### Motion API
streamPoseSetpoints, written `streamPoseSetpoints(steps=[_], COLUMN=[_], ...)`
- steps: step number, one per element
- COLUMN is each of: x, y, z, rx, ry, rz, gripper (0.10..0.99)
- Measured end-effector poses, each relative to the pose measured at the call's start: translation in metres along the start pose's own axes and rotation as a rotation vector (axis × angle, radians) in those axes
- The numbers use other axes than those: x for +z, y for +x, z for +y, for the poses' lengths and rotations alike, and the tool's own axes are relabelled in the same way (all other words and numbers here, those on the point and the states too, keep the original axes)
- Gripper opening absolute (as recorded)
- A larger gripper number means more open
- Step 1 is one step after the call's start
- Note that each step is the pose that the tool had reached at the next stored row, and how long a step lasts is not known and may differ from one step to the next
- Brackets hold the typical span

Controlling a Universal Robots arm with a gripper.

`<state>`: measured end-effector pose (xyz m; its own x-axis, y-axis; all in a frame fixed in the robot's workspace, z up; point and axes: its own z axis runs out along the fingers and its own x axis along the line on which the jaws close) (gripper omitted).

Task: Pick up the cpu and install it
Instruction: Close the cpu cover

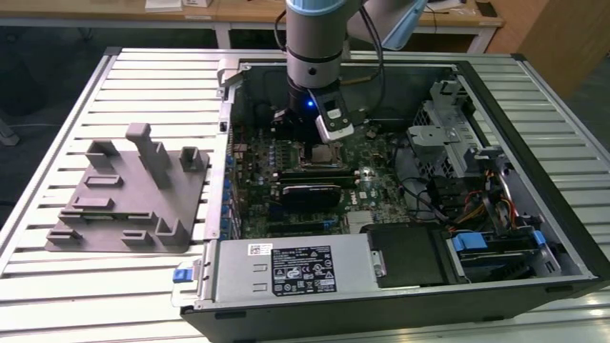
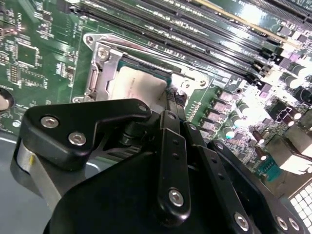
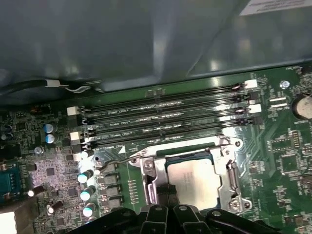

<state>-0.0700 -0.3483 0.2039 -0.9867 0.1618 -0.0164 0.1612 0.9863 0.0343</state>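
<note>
The cpu (image 3: pixel 195 180) is a silvery square chip lying flat inside the metal-framed socket (image 3: pixel 148 170) on the green motherboard. It also shows in the second wrist view as the cpu (image 2: pixel 136 87) and in the exterior view as the cpu (image 1: pixel 324 153). My gripper (image 1: pixel 330 143) hangs just above the socket inside the open computer case. Its dark fingers (image 2: pixel 171 105) stand close together at one edge of the chip, with nothing between them. In the first wrist view the gripper (image 3: pixel 165 191) sits by the chip's edge.
A grey plastic fixture (image 1: pixel 128 193) stands on the slatted table at the exterior view's left. Memory slots (image 3: pixel 165 119) run beside the socket, and a thin socket lever (image 3: pixel 117 161) sticks out. The power supply (image 1: pixel 296 268), drive cages (image 1: pixel 458 143) and cables crowd the case.
</note>
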Motion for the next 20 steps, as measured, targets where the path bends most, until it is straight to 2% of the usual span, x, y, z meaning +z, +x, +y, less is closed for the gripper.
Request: streamPoseSetpoints(steps=[5,20], x=[0.0028,0.0060], y=[0.0025,0.0026], z=[-0.0005,-0.0007], rx=[0.000,0.000], ry=[0.000,-0.001], rz=[0.0001,0.0006], gripper=[0.106,0.106])
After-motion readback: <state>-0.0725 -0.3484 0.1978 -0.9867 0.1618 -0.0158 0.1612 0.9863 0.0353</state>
